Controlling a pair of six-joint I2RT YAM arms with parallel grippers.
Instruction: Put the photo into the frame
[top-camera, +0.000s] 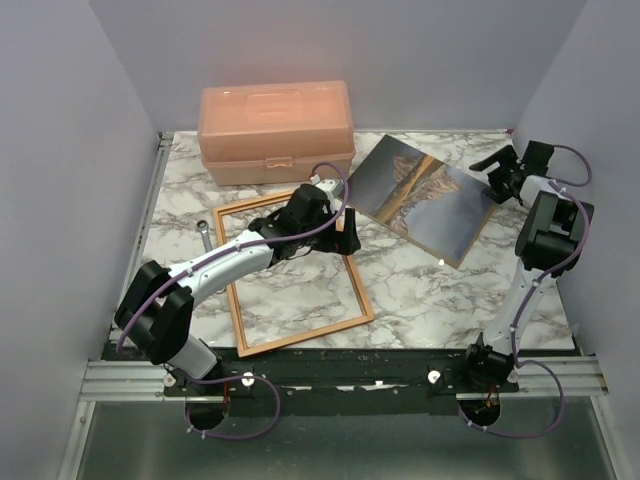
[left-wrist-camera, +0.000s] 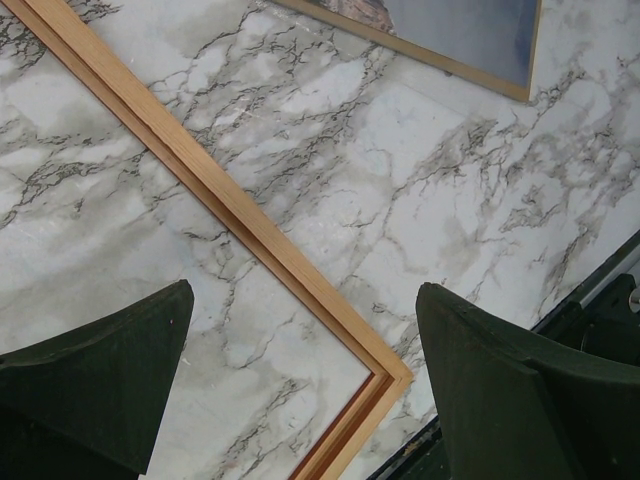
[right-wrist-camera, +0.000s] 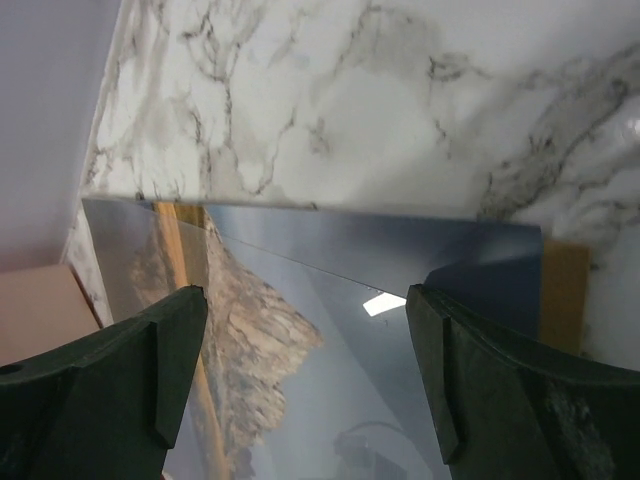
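Photo (top-camera: 420, 200): lies picture-up at the far right of the table (top-camera: 440, 300), on a brown board (right-wrist-camera: 563, 290) that shows past its edge, its left corner close to the frame (top-camera: 305, 335).
Photo's axis: diagonal, far-left to near-right.
Frame: flat on the marble, long axis near to far, skewed to the photo.
Right gripper (right-wrist-camera: 305, 330): jaws spread over the photo's edge, pinching nothing.
Left gripper (left-wrist-camera: 305, 300): spread wide above a frame rail, empty.
Risk: the thin print may slide, or the board lift with it; unturned, it would land across a rail.
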